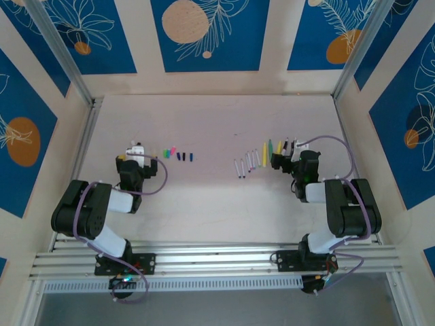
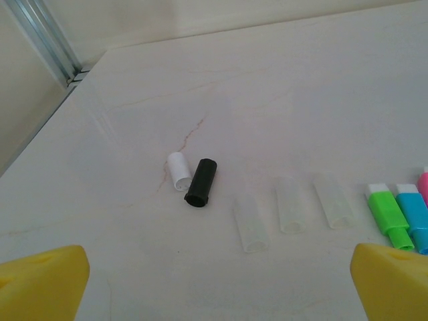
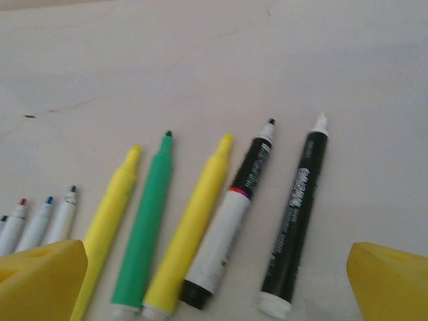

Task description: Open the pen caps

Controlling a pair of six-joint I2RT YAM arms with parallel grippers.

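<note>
– Where were the pens (image 3: pixel 200 227)?

– Flat on the surface (image 3: pixel 200 60), side by side just ahead of the right pincer (image 3: pixel 215 267): small white pens (image 3: pixel 47 221), a yellow pen (image 3: pixel 110 214), a green pen (image 3: pixel 147 221), another yellow, then two black pens (image 3: pixel 297 207). Their long axes ran away from the pincer, with the bare tips pointing to the far side and leaning a little right.

– And the caps (image 2: pixel 287 204)?

– Off the pens, ahead of the left pincer (image 2: pixel 217 267). A white cap (image 2: pixel 178 170) touched a black cap (image 2: pixel 201 182) whose mouth faced the pincer. To their right lay three clear ones, then a green cap (image 2: pixel 388 217) and a cyan cap (image 2: pixel 411 217), all lengthwise near to far.

– The pincers?

– Both were spread wide and gripped nothing.
</note>
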